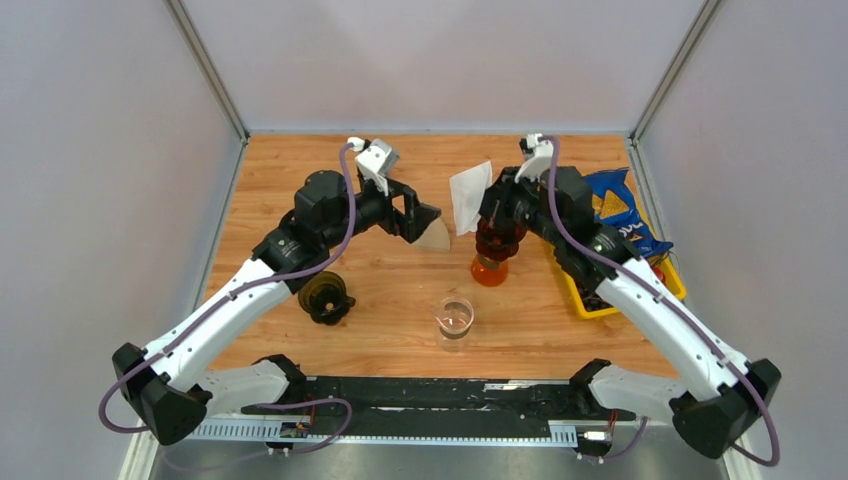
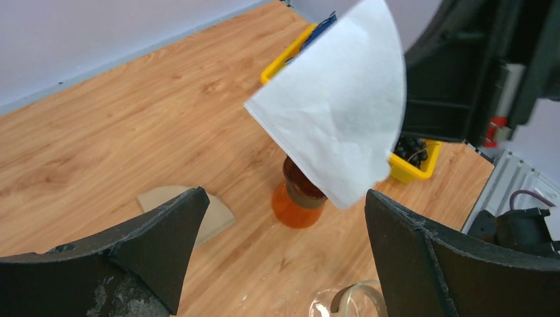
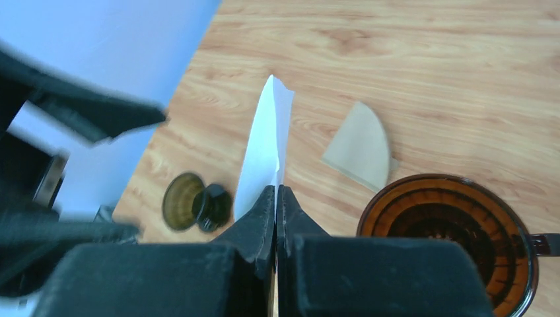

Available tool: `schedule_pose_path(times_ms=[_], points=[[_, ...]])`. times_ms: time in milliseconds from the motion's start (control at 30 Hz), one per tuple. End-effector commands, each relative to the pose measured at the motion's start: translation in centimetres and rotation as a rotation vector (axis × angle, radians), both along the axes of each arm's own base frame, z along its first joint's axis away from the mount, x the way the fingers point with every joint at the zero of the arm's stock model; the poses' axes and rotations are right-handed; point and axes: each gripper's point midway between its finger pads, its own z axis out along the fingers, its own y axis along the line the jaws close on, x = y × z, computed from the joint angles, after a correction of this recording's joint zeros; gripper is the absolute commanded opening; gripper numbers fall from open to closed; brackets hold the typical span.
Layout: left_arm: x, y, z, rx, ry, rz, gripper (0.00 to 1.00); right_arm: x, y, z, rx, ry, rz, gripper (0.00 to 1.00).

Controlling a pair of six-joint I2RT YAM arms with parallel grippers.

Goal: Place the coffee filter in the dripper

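Right end effector [image 3: 276, 193] pinches the white filter [image 2: 337, 112], hiding part of the dripper [image 2: 298, 205]; left end effector [image 2: 285, 201] spread wide.

The mouth of the dripper [image 3: 449, 238] is seen uncovered, but the room above it is taken by the right gripper [image 1: 487, 205] and the coffee filter [image 1: 468, 197] clamped in it. Bare table [image 1: 400, 290] is seen toward the glass [image 1: 455, 318].

Glass beaker [image 1: 454, 318] upright at front centre, a dark cup [image 1: 325, 297] upright off to its left, yellow tray [image 2: 411, 173] far right, blue bag [image 1: 620, 205] crumpled over it.
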Motion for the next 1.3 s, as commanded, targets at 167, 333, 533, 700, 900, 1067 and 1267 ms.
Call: schedule_pose_path(times_ms=[167,333,533,700,900,1067,1267], points=[[0.6,-3.0,0.4,0.027,-0.042,-0.055,1.00,3.7,-0.1,-0.2,0.003,0.218,-0.231,0.00],[0.8,-4.4,-0.5,0.038,-0.020,-0.074,1.00,3.9,0.9,-1.1,-0.013,0.267,-0.208,0.00],[1.4,-5.2,-0.9,0.025,-0.012,-0.058,1.00,3.9,1.5,-1.7,-0.016,0.294,-0.186,0.00],[3.0,-4.6,-1.2,0.016,0.006,0.040,1.00,3.6,1.7,-1.7,-0.021,0.289,-0.171,0.00],[2.8,-5.6,-1.3,-0.015,0.015,0.001,1.00,3.8,1.8,-1.9,-0.016,0.301,-0.180,0.00],[2.1,-6.5,-0.8,-0.051,0.000,-0.061,1.00,4.2,2.0,-2.2,-0.016,0.310,-0.192,0.00],[3.2,-5.6,-1.0,-0.055,-0.019,0.021,1.00,3.7,2.6,-2.3,-0.010,0.317,-0.143,0.00]])
